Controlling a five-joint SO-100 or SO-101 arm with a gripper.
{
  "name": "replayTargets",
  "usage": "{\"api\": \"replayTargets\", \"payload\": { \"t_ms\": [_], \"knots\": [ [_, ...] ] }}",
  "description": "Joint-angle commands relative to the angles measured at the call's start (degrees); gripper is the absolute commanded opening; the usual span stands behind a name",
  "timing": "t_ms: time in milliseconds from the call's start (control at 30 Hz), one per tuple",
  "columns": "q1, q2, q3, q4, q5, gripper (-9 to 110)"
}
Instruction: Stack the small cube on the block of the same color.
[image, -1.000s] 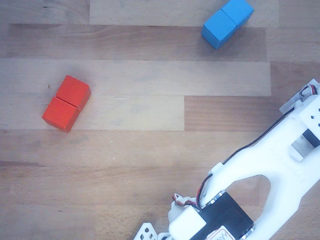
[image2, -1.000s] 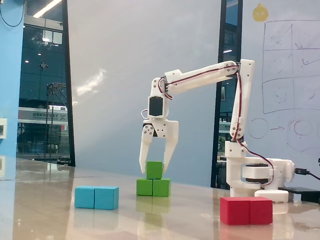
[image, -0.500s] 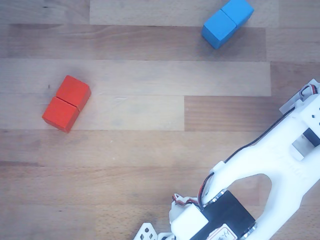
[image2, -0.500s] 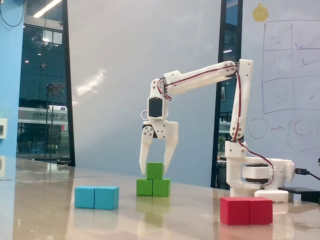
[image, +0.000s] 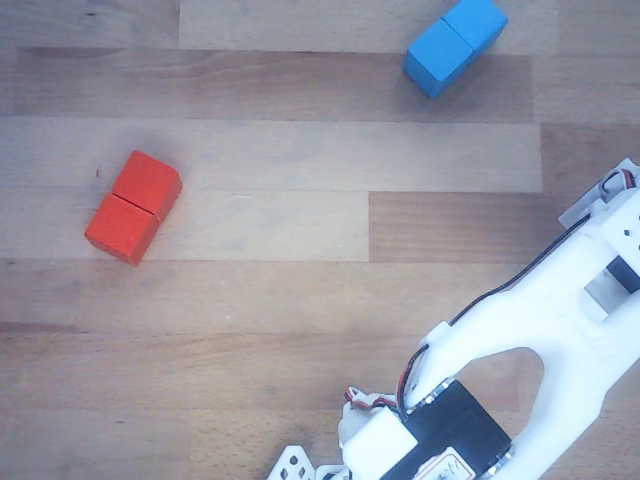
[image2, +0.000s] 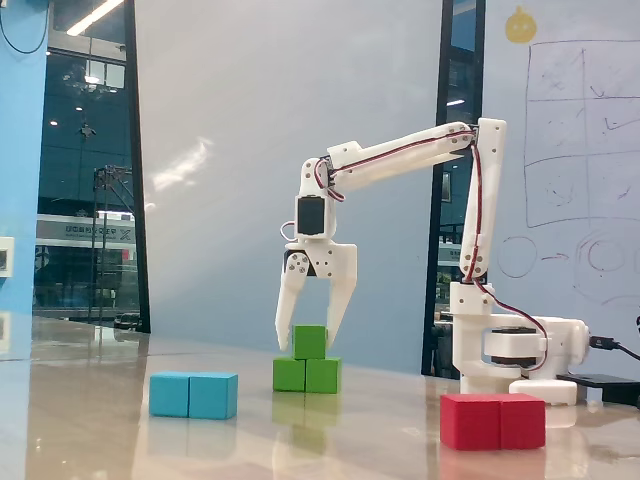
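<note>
Green on green: the small cube (image2: 309, 341) sits on top of the green oblong block (image2: 307, 375) in the fixed view, roughly centred over the seam of the two-cube piece below. Both lie directly beneath the claw (image2: 308, 346).

Claw state: jaws spread wide and pointing straight down, one fingertip on each side of the small cube. A visible gap shows between the left finger and the cube's face, so it grips nothing. Fingertips (image2: 283, 344) hang at about the level of the cube's lower half.

Arm (image2: 400, 152) reaches in from the base (image2: 510, 355) on the right of the fixed view, elbow high, wrist bent down over the stack.

Relative to the claw, fixed view: blue oblong block (image2: 193, 395) is to the left and nearer the camera, well apart from the stack. Red oblong block (image2: 493, 420) is to the right and nearer the camera still, also well apart, in front of the base.

Other view looks down on the wooden table (image: 300, 300). White arm body (image: 520, 380) fills the lower right corner. The claw tips and green pieces do not show here. Red block (image: 133, 207) lies at left, blue block (image: 454, 44) at the top right, both away from the arm.
</note>
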Motion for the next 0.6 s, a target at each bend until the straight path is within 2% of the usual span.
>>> {"api": "replayTargets", "payload": {
  "t_ms": [0,567],
  "knots": [
    [0.44,0.88,-0.44,0.62,-0.53,21],
    [-2.90,1.76,-1.14,3.78,-4.48,21]
  ]
}}
